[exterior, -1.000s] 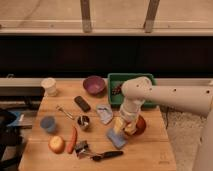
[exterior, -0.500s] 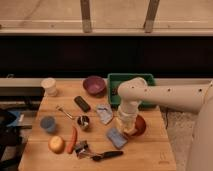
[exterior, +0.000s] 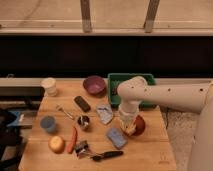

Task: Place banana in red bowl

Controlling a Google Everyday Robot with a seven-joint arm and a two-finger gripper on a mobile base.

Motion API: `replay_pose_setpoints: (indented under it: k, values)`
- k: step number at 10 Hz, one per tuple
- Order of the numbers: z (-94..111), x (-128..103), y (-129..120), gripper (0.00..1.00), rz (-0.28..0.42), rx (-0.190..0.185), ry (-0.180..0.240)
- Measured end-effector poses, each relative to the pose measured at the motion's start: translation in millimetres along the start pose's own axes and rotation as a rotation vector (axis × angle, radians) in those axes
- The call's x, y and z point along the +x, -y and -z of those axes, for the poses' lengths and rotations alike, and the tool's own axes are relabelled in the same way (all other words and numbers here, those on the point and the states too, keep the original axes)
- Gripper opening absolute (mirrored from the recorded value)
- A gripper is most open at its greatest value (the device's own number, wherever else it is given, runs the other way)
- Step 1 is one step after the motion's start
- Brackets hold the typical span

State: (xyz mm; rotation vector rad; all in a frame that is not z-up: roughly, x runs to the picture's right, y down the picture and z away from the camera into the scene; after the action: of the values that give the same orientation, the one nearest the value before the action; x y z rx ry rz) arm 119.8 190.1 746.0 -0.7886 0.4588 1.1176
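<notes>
Gripper (exterior: 127, 128) low over left rim of red bowl (exterior: 142, 125), arm reaching in from right. Fingers pressed together. Banana (exterior: 131, 132) shows as pale yellow stub at fingertips, at bowl's left edge, mostly hidden by gripper. Just pinched; cannot tell if inside rim or on it. Judgement: task at grasp step. Left to do: lift banana out of bowl, carry it away. Long axis and pointing direction: too hidden to tell.
</notes>
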Motion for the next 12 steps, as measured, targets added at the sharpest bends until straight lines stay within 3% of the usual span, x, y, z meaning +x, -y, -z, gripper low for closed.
replay_pose_setpoints:
  k: [6,12]
  values:
    - [77,-11,41,0.00,-0.065,0.033,0.163]
    - [152,-8,79,0.00,-0.148,0.067,0.340]
